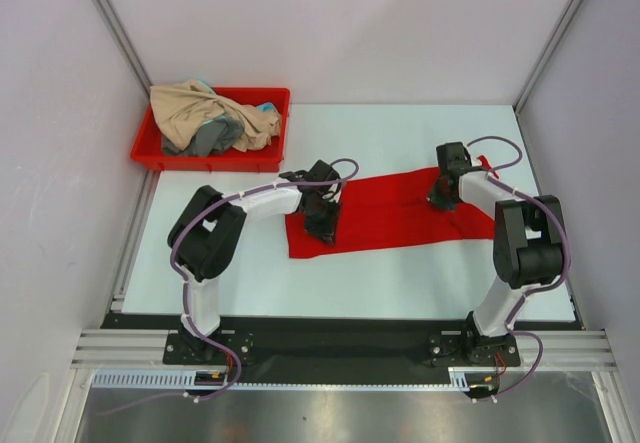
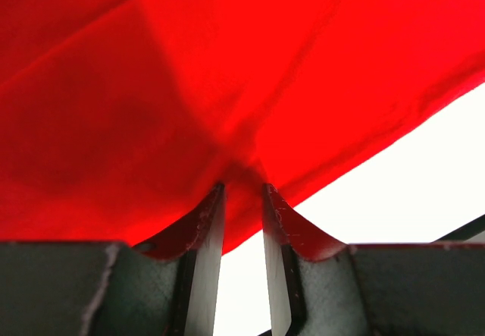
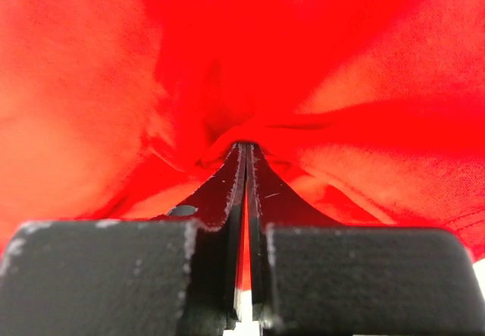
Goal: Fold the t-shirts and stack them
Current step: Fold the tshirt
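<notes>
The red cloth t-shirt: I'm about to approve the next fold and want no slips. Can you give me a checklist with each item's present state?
1. Right gripper pinching the red cloth t-shirt: ok, jaws shut on a bunch of fabric.
2. Left gripper holding the shirt: no, cloth lies beneath the fingers, gap partly open.
3. Shirt lying flat between the arms: ok.
4. Red plastic tray clear of the shirt: ok.
5. Remaining beige, grey and blue shirts inside the tray: ok.

In the red tray (image 1: 150, 151) we cannot separate the heaped shirts (image 1: 208, 118) or count them, and the red t-shirt (image 1: 390, 213) overruns both wrist views, hiding the table beneath the right gripper (image 3: 244, 148)
</notes>
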Action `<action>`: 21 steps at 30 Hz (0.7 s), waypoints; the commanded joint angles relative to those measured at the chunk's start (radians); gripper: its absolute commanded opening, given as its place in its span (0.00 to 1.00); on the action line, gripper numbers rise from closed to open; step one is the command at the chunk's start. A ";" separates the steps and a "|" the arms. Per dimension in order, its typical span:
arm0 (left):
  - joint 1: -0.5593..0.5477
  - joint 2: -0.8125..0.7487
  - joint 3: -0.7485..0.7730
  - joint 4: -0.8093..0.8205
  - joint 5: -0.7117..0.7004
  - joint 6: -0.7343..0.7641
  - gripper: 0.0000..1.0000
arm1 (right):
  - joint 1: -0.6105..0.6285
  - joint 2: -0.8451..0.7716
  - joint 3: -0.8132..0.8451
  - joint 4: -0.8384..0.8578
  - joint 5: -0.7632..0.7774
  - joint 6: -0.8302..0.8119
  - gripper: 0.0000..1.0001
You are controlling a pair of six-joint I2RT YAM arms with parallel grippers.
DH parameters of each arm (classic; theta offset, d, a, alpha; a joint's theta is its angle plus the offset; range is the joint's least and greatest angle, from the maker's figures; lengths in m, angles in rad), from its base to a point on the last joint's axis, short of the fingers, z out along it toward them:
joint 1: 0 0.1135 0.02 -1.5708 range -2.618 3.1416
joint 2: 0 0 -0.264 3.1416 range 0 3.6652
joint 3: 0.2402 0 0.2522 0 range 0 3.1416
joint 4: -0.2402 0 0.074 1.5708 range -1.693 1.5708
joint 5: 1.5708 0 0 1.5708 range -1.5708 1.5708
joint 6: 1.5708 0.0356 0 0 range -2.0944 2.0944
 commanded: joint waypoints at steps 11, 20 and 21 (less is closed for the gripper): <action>0.000 0.004 -0.059 0.017 -0.009 0.025 0.32 | -0.014 0.108 0.106 0.044 0.017 -0.024 0.00; 0.000 -0.007 -0.071 0.026 -0.003 0.016 0.32 | -0.032 0.028 0.156 -0.067 -0.055 -0.040 0.00; 0.000 -0.010 -0.074 0.029 0.006 0.014 0.32 | -0.039 -0.017 0.155 -0.080 -0.064 -0.044 0.00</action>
